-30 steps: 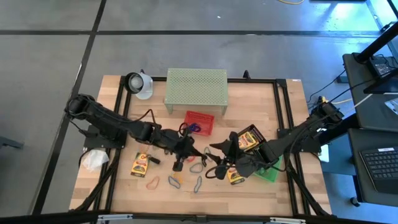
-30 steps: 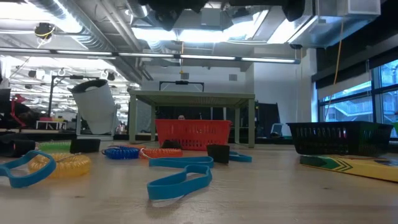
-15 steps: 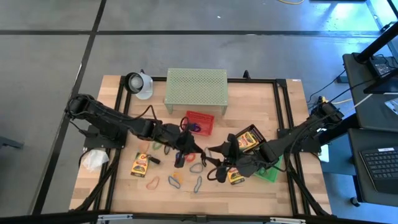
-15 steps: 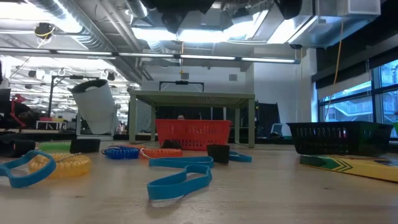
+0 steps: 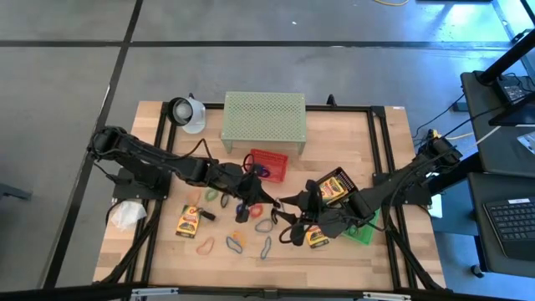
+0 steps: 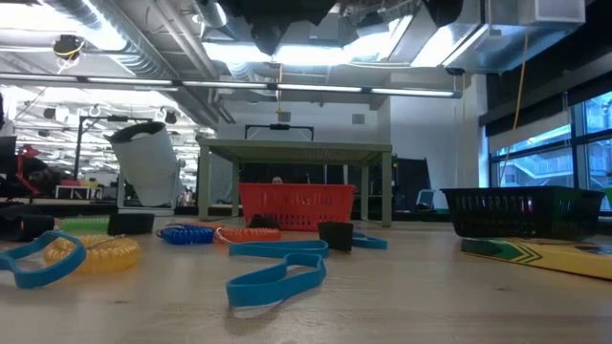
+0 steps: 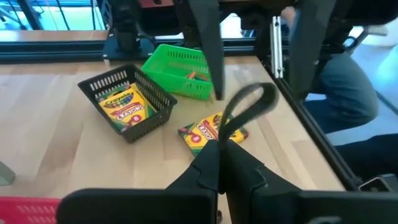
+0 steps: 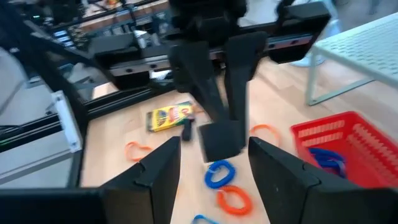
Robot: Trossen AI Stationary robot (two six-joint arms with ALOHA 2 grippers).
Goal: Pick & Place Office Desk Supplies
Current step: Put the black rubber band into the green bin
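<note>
Left hand (image 7: 219, 163) clenched on grey loop (image 7: 249, 106) (light, floppy, pinch the band), raised over desk (image 5: 351, 134) near red basket (image 5: 269, 161); right hand (image 8: 210, 163) released, hovering beside

Pale matt wood planks form the table (image 5: 334, 134). At upper centre, the perforated shelf (image 5: 263, 117) looks like painted metal. The red basket (image 5: 269, 160) is plastic mesh. Crayon boxes (image 7: 127, 106) show glossy printed card.
</note>
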